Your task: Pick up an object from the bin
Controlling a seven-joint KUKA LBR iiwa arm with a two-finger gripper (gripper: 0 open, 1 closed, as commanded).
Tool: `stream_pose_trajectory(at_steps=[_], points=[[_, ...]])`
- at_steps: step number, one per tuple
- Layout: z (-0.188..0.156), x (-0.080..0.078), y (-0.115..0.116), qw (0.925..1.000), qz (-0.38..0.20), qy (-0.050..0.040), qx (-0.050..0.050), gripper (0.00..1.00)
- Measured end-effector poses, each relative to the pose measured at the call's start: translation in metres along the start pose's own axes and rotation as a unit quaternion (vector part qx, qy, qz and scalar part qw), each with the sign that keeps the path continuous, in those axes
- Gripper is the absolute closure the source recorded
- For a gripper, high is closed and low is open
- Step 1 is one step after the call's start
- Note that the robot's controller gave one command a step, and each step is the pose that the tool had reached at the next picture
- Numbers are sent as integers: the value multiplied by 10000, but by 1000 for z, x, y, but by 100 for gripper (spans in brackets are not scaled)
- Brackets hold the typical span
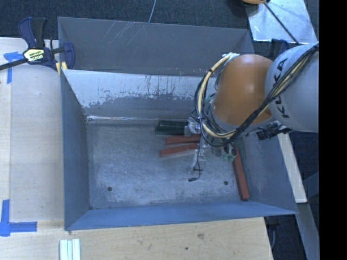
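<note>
My gripper (194,172) hangs down over the bin floor right of centre, below the orange cover on the wrist. Just to its left lie two red-brown flat sticks, the upper one (182,140) and the lower one (178,151), both roughly level and partly under the wrist. The gripper's tip is below the right end of the lower stick, close to it; whether it touches is unclear. A dark green-black block (171,127) lies behind the sticks near the back wall. Nothing shows in the gripper.
A third red-brown stick (241,179) leans along the bin's right wall, running toward the front right corner. The arm and its cables cover the right rear part of the bin. Bare floor spreads to the left and front.
</note>
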State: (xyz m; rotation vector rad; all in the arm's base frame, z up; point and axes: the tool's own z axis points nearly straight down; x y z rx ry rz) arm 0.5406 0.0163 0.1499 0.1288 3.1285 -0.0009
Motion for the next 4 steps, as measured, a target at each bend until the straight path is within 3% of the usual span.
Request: stream_pose_trajectory(at_steps=[1,2,3,4], points=[[43,-35,10,9995,-303,18,-4,0],[75,-56,-32,9969,-783,-39,-21,100],[75,-56,-32,9969,-780,-39,-21,100],[-115,-57,3,9959,-908,-8,-5,100]])
